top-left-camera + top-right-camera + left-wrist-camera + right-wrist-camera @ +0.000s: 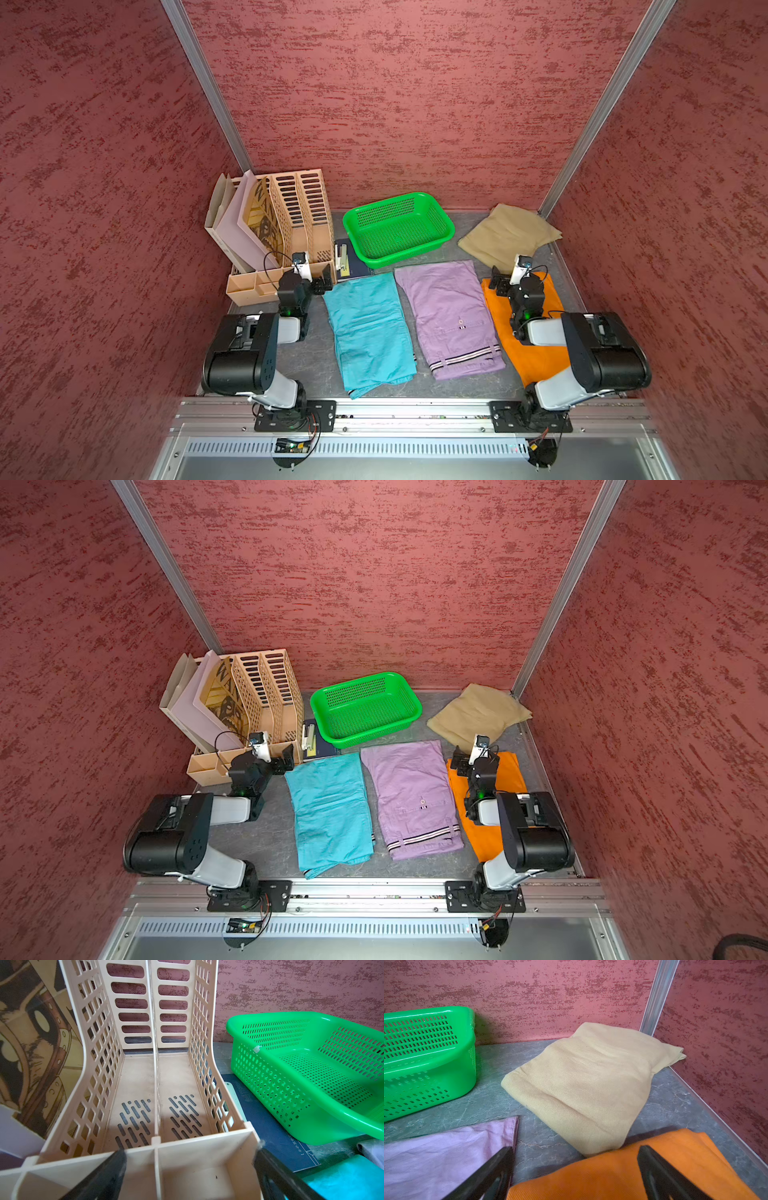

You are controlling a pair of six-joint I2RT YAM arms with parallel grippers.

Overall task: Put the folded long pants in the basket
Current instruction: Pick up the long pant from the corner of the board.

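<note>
The green basket point(398, 228) stands empty at the back middle of the table. In front of it lie the folded long pants: teal point(368, 332), lilac with a striped waistband point(446, 320) and orange point(532, 361) side by side. The khaki pair point(509, 235) sits in the back right corner. My left gripper point(322, 282) hovers open over the organiser's front tray point(207, 1167), beside the teal pair. My right gripper point(576, 1150) is open above the far end of the orange pair point(591, 1178), with nothing between its fingers. The right arm hides part of the orange pair.
A beige slotted file organiser point(291, 216) with folders fills the back left corner. A dark blue book point(353, 270) with a white stapler point(341, 255) on it lies between the organiser and the basket. Red textured walls close in three sides; a metal rail point(415, 409) runs along the front.
</note>
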